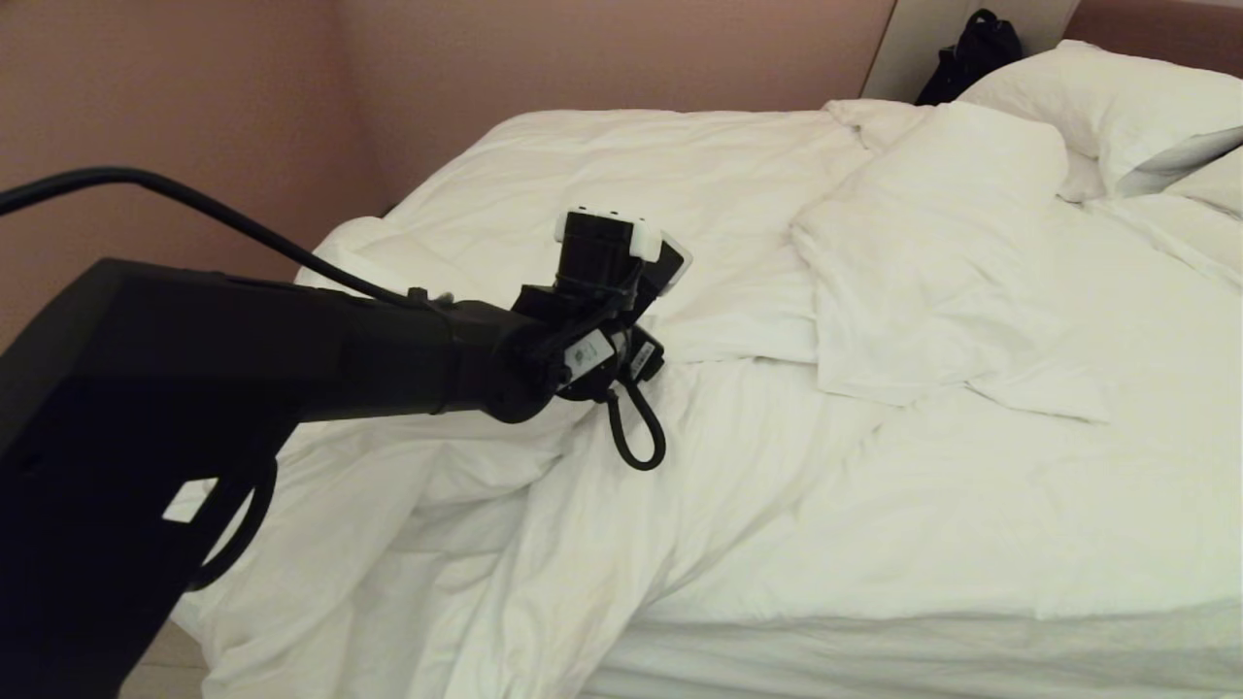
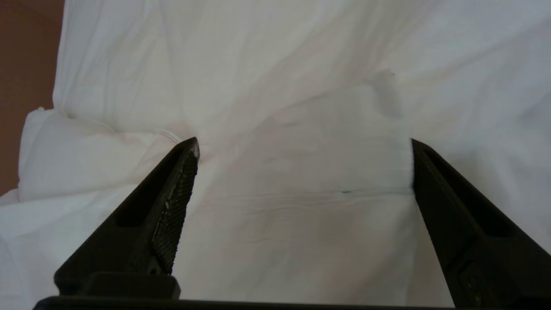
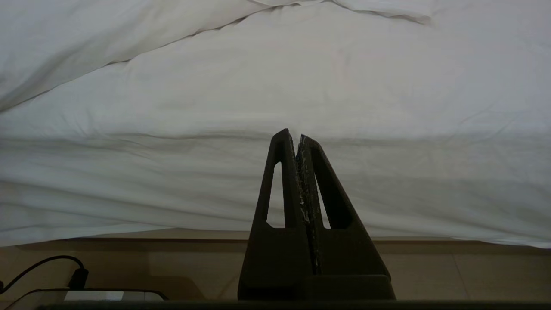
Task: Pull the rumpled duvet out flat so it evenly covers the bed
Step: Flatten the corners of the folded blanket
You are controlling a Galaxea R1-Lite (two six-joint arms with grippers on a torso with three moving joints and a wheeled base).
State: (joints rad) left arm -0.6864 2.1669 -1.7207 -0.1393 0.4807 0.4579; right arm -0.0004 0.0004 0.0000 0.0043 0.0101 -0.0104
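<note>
Hovering: left gripper (image 2: 303,144) (fingers apart) over duvet (image 1: 621,175).

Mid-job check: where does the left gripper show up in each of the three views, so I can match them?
Head view: the left gripper sits near the centre at the end of the black arm, over the duvet.
Left wrist view: its two fingers rise from the lower edge, jaws wide open, nothing between them.
Right wrist view: not in it; only the shut right gripper shows.
Shared landmark: the white duvet, seen in all three.
</note>
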